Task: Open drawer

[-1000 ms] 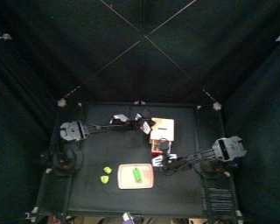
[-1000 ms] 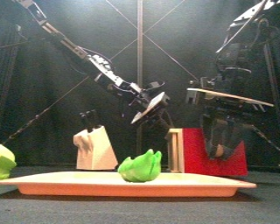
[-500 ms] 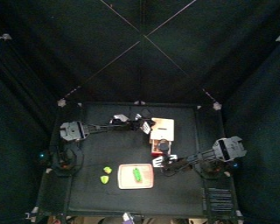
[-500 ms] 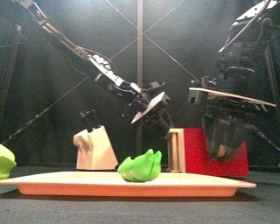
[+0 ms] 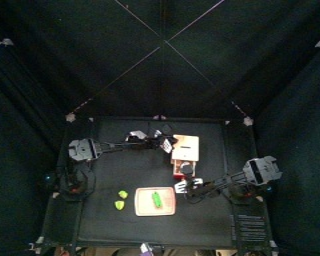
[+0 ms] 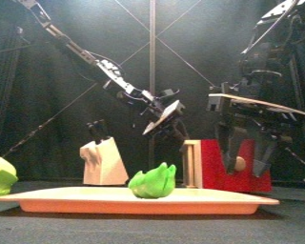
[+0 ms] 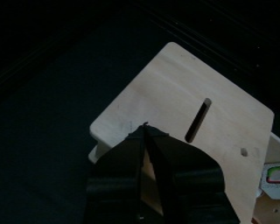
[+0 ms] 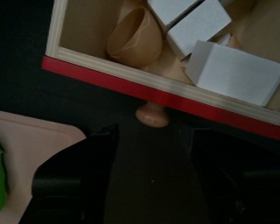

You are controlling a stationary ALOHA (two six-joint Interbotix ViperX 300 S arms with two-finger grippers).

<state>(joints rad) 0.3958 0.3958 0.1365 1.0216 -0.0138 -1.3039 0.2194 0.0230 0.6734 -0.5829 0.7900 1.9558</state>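
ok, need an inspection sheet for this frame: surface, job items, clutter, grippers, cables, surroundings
Surface: black table, small, in a curtained pen.
Job's things: drawer pulled out; red front with knob; white blocks and a tan piece inside.
Clutter: flat tray bearing a green piece; yellow-green piece at the left edge; tan block.
Grippers: left gripper shut, over the unit's wooden top; right gripper open, just off the knob.
Cables: nothing seen.
Surroundings: black curtains; crossing struts overhead.

Flat tray (image 6: 142,200) bearing green piece (image 6: 152,180); 2 loose green pieces (image 5: 120,198).
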